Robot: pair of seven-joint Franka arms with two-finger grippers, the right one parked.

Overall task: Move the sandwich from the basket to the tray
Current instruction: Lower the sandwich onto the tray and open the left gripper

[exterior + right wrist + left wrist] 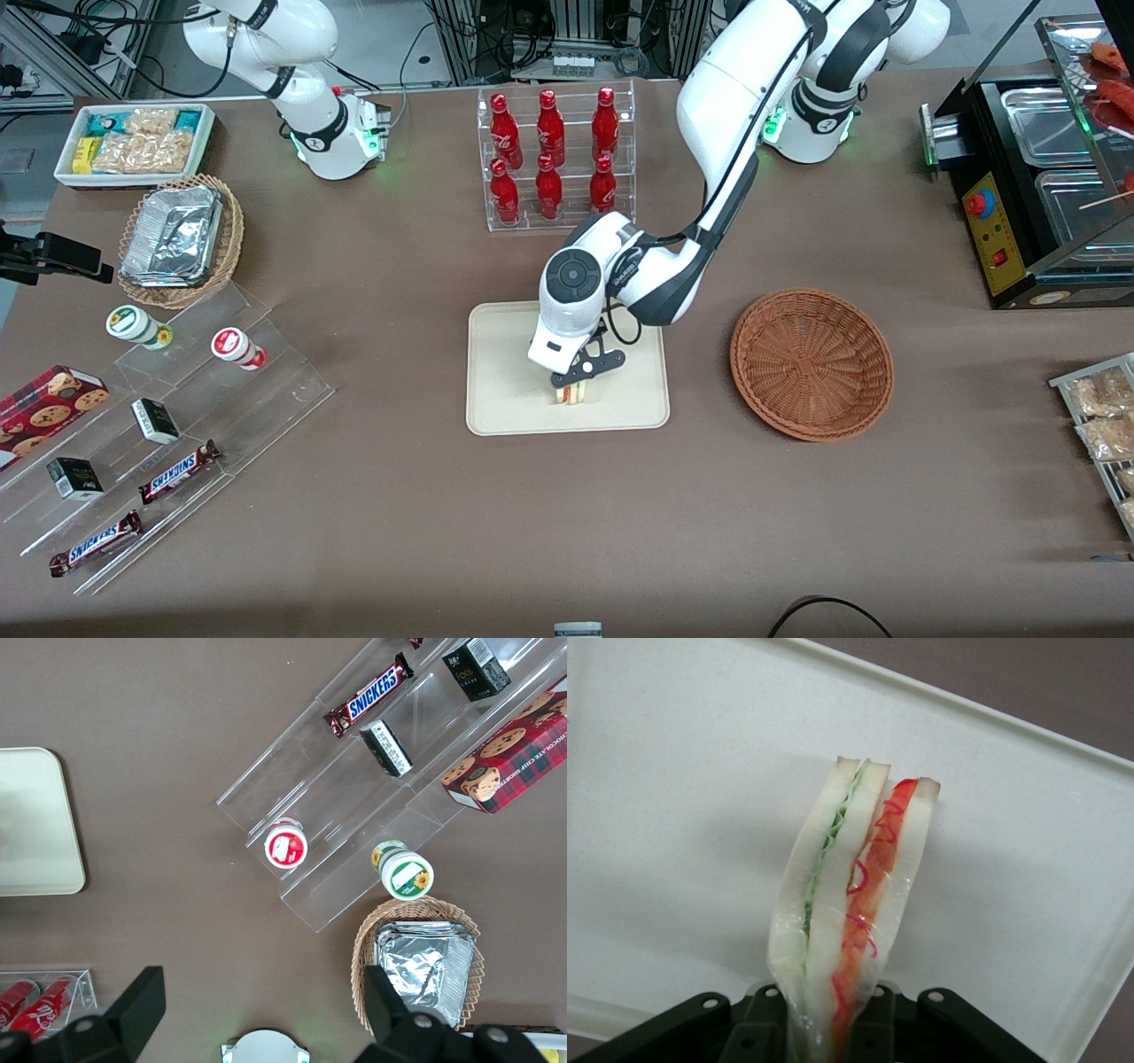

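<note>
The claw [574, 379] squeezes the sandwich [572, 392] low over the tray [505, 416], with the basket [811, 363] empty nearby, so next I think it should let go and lift.

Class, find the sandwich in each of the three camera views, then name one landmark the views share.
Front view: the sandwich stands on the tray, pinched in the left arm's tool, beside the empty basket.
Left wrist view: the sandwich rises from the tool over the tray.
Right wrist view: not in it.
Shared landmark: the tray.
</note>
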